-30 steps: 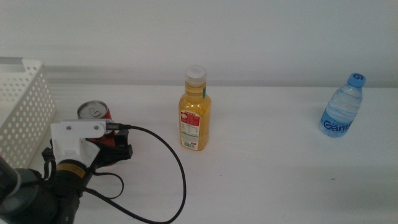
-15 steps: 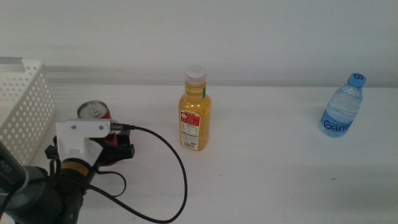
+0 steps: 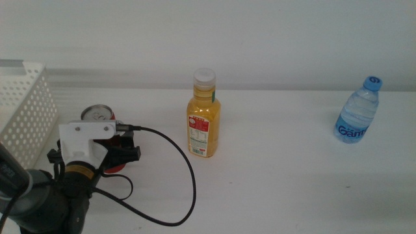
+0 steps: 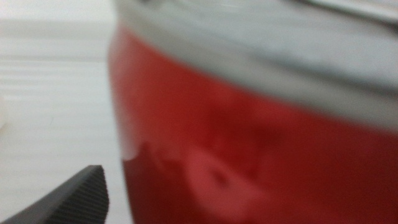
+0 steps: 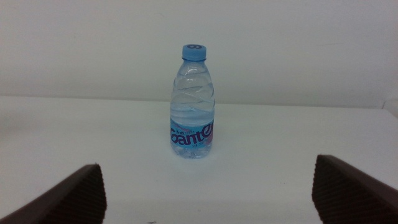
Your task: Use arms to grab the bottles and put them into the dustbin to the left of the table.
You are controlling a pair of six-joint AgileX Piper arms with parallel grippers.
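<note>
The red can [image 3: 99, 114] stands upright on the desk [image 3: 279, 175], near its left side, just right of the dustbin [image 3: 26, 107]. Its thin, smooth wall will probably dent and slip, so I would grip mid-body, gently. My left tool [image 3: 120, 156] is at the can; it is not clamped yet. The dustbin's inside is hidden. My right tool [image 5: 208, 186] waits spread apart, facing the water bottle [image 5: 192, 102] far right; the juice bottle [image 3: 204, 117] stands mid-desk.
</note>
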